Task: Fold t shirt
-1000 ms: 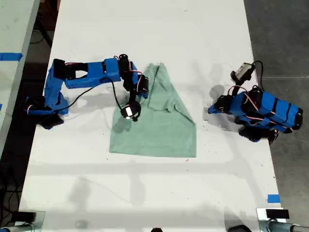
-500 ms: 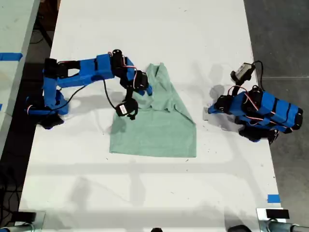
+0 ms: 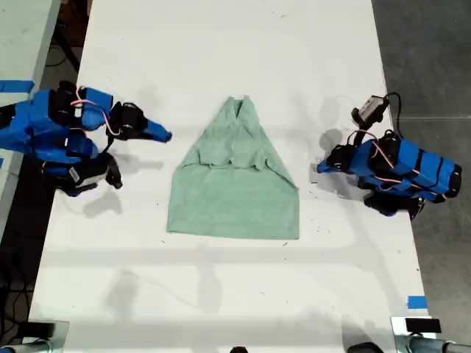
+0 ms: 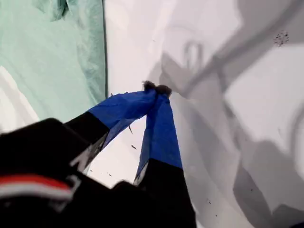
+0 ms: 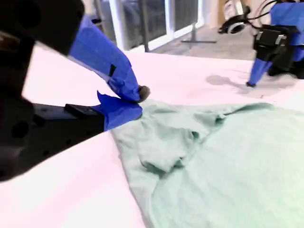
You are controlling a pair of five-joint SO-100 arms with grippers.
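In the middle of the white table the t shirt lies flat, its 2 sleeves folded in so it tapers to a point at the collar end. It looks light, limp and easy to crease, so I judge pinching the 2 hem corners safest, taking every layer. My first gripper, jaws together on nothing, sits near the edge at the exterior view's right. My second gripper, also closed and empty, points at it from that view's left, apart from the cloth.
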